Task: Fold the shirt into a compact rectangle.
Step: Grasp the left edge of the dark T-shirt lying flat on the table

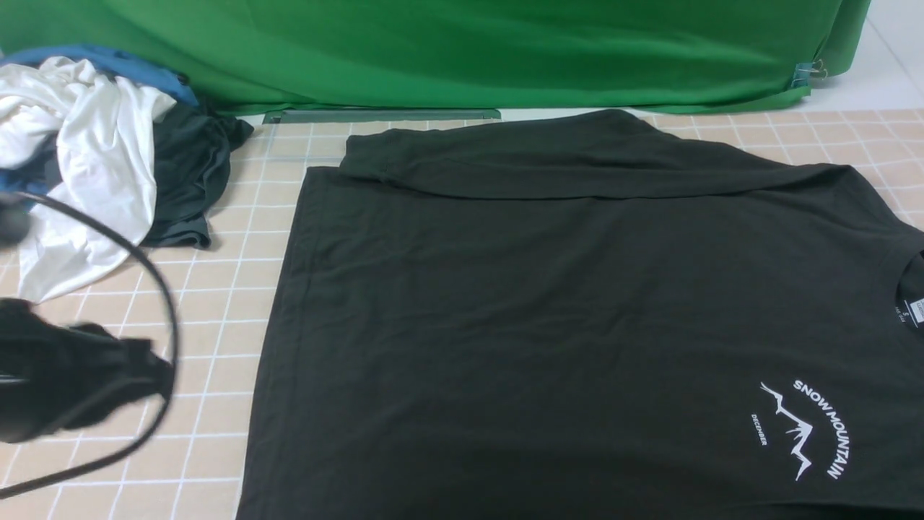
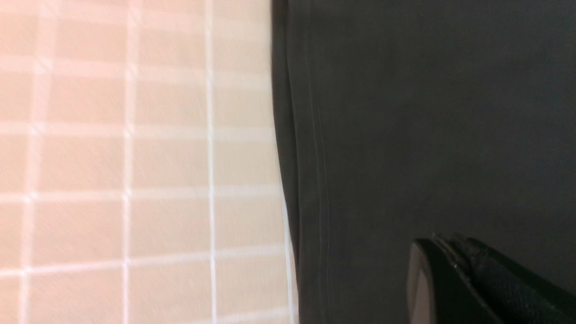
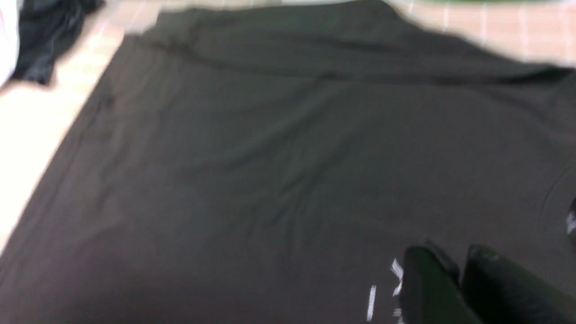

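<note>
The black shirt lies spread flat on the tiled table, its far sleeve folded in over the body. Its white mountain print and neck label are at the right. My left gripper, blurred, hangs over bare tiles just left of the shirt's side edge. In the left wrist view the left gripper is shut with nothing in it, seen against the shirt. The right arm is outside the front view. Over the shirt, beside the print, my right gripper shows a narrow gap between its fingers and holds nothing.
A pile of clothes sits at the back left: a white garment, a dark grey-green one and blue cloth. A green backdrop closes the far side. A black cable loops by the left arm.
</note>
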